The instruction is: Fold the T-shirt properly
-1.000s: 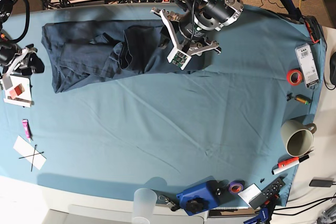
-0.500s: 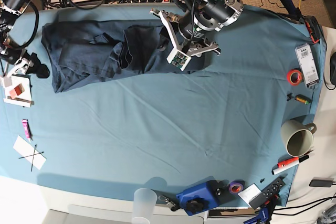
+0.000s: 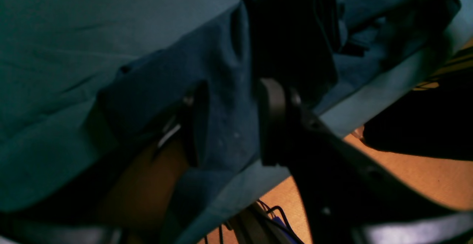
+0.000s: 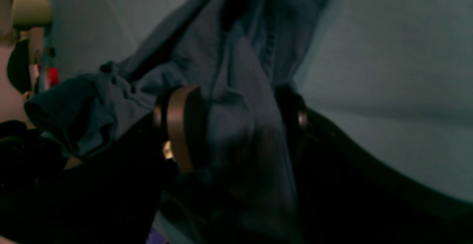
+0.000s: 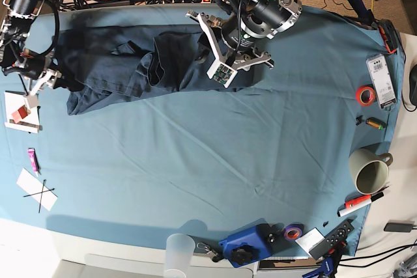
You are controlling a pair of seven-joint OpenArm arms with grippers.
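Observation:
The dark navy T-shirt (image 5: 117, 63) lies crumpled lengthwise along the far left of the teal table cloth (image 5: 195, 161). My left gripper (image 5: 238, 64) is at the shirt's right end. In the left wrist view the gripper (image 3: 232, 125) is part open above the shirt (image 3: 221, 70), near the table's edge. My right gripper (image 5: 49, 76) is at the shirt's left edge. In the right wrist view the gripper (image 4: 236, 125) is closing on bunched shirt fabric (image 4: 229, 70) between its fingers, with a sleeve (image 4: 66, 118) hanging beside it.
A mug (image 5: 368, 170), red tape (image 5: 365, 94), a white device (image 5: 381, 79) and a red marker (image 5: 358, 201) lie along the right edge. A clear cup (image 5: 179, 252), blue tool (image 5: 247, 245) and remote (image 5: 329, 239) sit at the front. Cards (image 5: 23, 112), a pink marker (image 5: 32, 159) and paper (image 5: 36, 190) lie left.
My right arm has swung in from the left table edge onto the shirt's left edge, and that edge has shifted slightly. My left arm has not moved.

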